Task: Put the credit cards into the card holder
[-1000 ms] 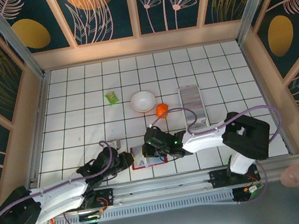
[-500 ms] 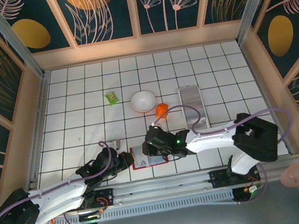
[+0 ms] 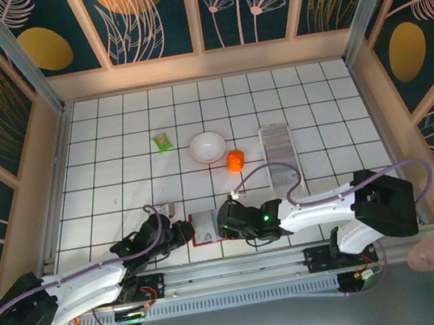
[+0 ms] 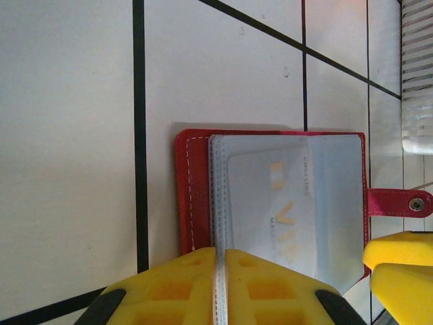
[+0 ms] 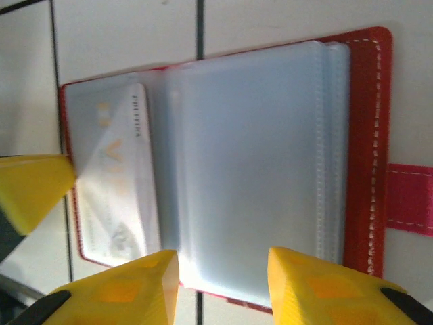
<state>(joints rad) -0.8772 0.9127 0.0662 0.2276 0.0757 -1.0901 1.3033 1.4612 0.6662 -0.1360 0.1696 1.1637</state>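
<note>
Card holder (image 3: 203, 228) lies open on the worktop (image 3: 113, 178) between my arms, long axis left-right. A clear plastic tray sits well apart, beyond-right, nearer my right arm. Left jaws pinch the holder's sleeves; right jaws hang part-open and empty.

dark red folding card holder (image 5: 250, 156): open flat | pale credit card (image 5: 115, 189): sleeved inside | clear ribbed plastic tray (image 3: 278, 152): well apart

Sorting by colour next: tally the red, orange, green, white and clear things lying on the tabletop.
Dark red folding card holder: 1
Small orange rounded object: 1
Small green packet: 1
White round bowl: 1
Clear oblong plastic tray: 1
Total: 5
</note>
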